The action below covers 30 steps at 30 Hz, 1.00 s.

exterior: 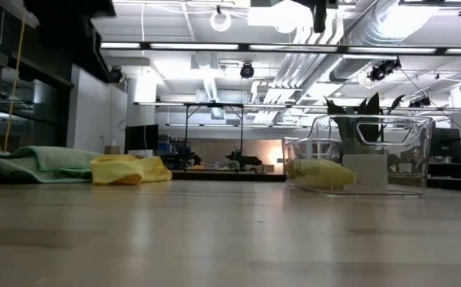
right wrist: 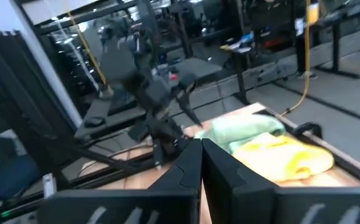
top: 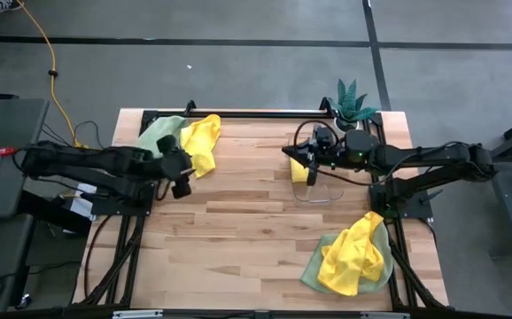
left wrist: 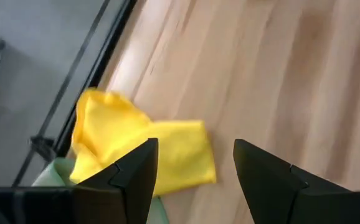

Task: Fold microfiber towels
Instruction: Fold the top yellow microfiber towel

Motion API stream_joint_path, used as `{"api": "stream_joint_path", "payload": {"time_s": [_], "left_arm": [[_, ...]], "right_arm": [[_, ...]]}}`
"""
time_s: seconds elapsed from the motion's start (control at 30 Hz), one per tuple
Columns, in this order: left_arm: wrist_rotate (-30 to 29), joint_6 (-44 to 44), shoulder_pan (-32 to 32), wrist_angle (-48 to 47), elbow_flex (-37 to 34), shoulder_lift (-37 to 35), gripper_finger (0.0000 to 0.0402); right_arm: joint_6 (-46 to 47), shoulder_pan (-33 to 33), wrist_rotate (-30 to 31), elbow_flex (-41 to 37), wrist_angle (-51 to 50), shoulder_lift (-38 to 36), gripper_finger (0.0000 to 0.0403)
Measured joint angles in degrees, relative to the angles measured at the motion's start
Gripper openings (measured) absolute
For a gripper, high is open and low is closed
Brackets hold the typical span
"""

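High view: left gripper (top: pixel 182 173), half open and empty, hovers beside yellow towel (top: pixel 203 142).

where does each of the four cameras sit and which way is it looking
High view: overhead, straight down on the wooden table; both dark arms show, left gripper, right gripper.
Low view: table height, level across into the room; clear plastic bin; left arm at upper left.
Left wrist view: looks down past its open fingers at the crumpled yellow microfiber towel.
Right wrist view: looks across past its shut fingers toward the left arm.
Shared: that yellow towel and the pale green towel beside it.
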Motion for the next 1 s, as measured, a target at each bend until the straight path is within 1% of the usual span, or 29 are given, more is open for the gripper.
{"api": "stream_joint_path", "payload": {"time_s": [0.03, 0.17, 0.2, 0.37, 0.47, 0.57, 0.67, 0.73, 1.0], "left_arm": [[0.7, 0.1, 0.8, 0.4, -0.8, 1.4, 0.0197], [7.6, 3.0, 5.1, 4.2, -4.5, 7.9, 0.0197], [9.8, 4.2, 6.5, 4.3, -4.3, 10.2, 0.0197], [12.7, 6.7, 11.3, 11.0, -4.1, 17.8, 0.0197], [15.1, 2.4, 14.9, 12.2, -3.5, 21.2, 0.0197], [17.7, -3.9, 18.9, 10.2, -3.0, 24.0, 0.0197], [21.4, -7.5, 22.1, 9.6, -2.9, 25.6, 0.0197], [23.9, -8.1, 23.3, 10.0, -2.9, 27.1, 0.0197], [25.3, -8.7, 24.3, 9.0, -2.9, 32.9, 0.0197]], "right_arm": [[-0.5, 0.0, 0.6, 0.2, -0.3, 0.0, 0.0000], [-1.0, 0.0, 2.3, 0.5, -1.6, 0.0, 0.0000], [-1.0, 0.0, 2.5, 0.5, -1.7, 0.0, 0.0000], [-1.0, -0.1, 2.7, 0.5, -3.3, 0.0, 0.0000], [-0.1, -0.2, 3.0, 0.5, -4.3, 0.0, 0.0000], [-0.1, -0.2, 3.0, 0.5, -5.0, 0.0, 0.0000], [-0.1, -0.2, 3.0, 0.5, -5.6, 0.0, 0.0000], [-0.1, -0.2, 3.0, 0.5, -5.7, 0.0, 0.0000], [-0.1, -0.3, 3.0, 0.5, -6.1, 0.0, 0.0000]]}}
